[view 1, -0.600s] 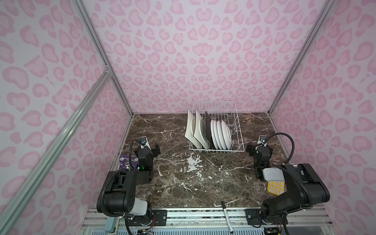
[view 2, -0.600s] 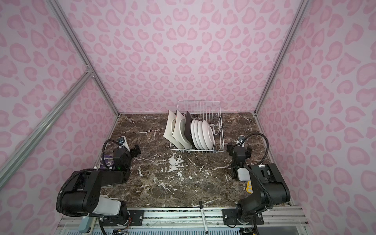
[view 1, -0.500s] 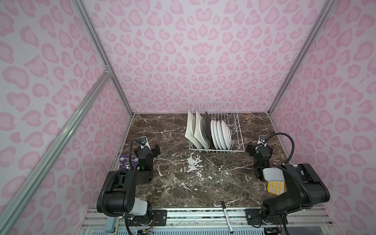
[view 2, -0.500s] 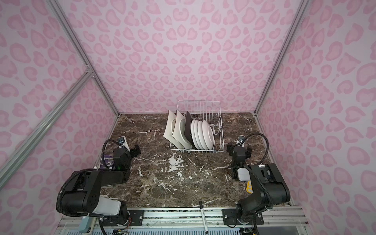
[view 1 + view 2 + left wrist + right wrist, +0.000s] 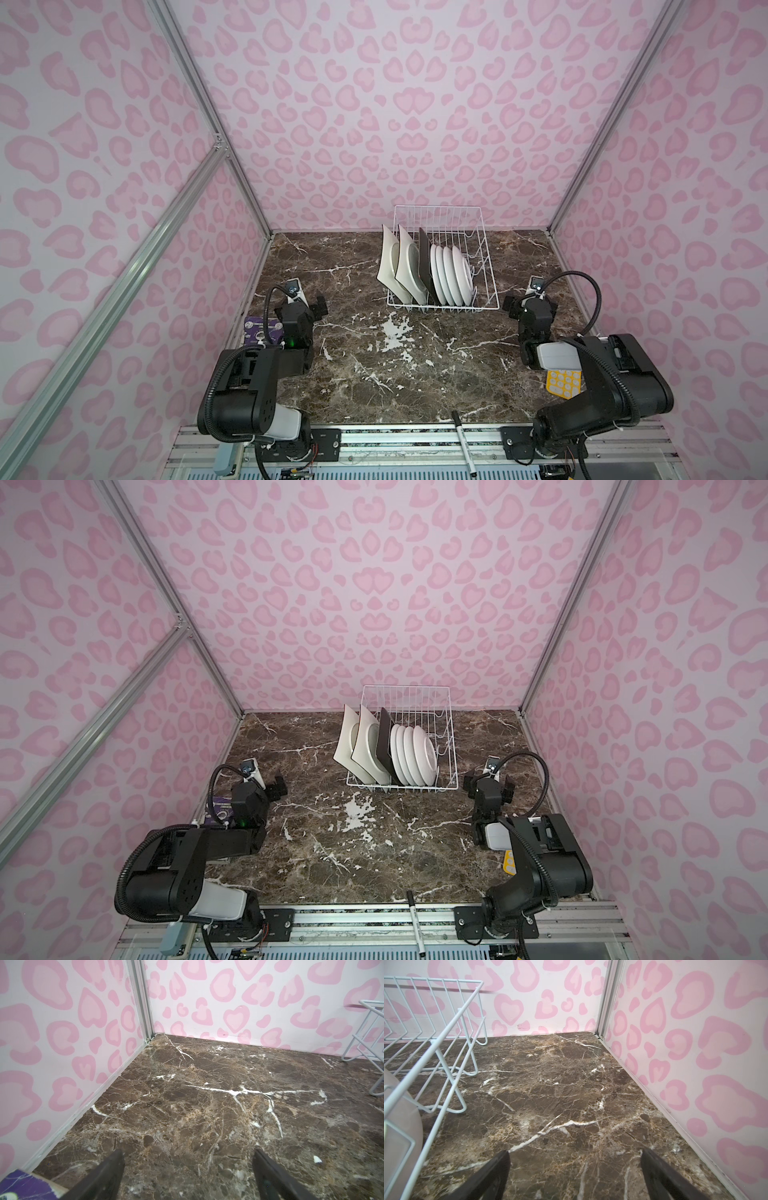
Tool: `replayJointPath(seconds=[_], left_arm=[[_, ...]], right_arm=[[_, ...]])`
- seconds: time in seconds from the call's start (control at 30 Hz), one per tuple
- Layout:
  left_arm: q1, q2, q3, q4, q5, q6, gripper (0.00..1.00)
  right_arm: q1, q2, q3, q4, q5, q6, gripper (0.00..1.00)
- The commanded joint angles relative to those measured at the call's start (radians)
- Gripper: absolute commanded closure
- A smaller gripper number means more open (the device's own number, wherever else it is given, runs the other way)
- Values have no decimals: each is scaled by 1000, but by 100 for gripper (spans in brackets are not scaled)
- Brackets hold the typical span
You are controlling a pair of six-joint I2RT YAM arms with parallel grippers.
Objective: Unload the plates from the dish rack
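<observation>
The dish rack (image 5: pixel 487 266) (image 5: pixel 448 746), a white wire basket, stands at the back middle of the marble table in both top views. The plates stand on edge from its left end to past its middle: two white square ones (image 5: pixel 390 266) (image 5: pixel 347 742), a dark square one (image 5: pixel 424 266) (image 5: pixel 384 746) and several round white ones (image 5: pixel 451 274) (image 5: pixel 415 754). My left gripper (image 5: pixel 305 305) (image 5: pixel 266 785) (image 5: pixel 188 1153) rests low at the left, open and empty, apart from the rack (image 5: pixel 372 1028). Right of the rack (image 5: pixel 446 1028) my right gripper (image 5: pixel 530 301) (image 5: pixel 489 783) (image 5: pixel 575 1153) is open and empty; a plate (image 5: pixel 402 1126) shows behind the wires.
A yellow calculator (image 5: pixel 563 382) (image 5: pixel 509 860) lies under the right arm. A purple box (image 5: pixel 257 330) (image 5: pixel 220 808) (image 5: pixel 22 1186) sits by the left wall. A black marker (image 5: pixel 463 440) (image 5: pixel 415 920) lies on the front rail. Pink walls close three sides.
</observation>
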Motion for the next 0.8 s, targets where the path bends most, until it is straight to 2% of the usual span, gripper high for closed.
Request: replayJointPath(seconds=[0.0,0.67,0.77], left_arm=[[1,-2,5,19,5,-1,3],[0,-4,1,23,5,-1,3],[0,-14,15,-10,33,11,3]], right_arm=[[2,-1,-2,10,14,6,0],[2,0,-2,10,11,6,0],[2,-2,-7,17,2,1,0]])
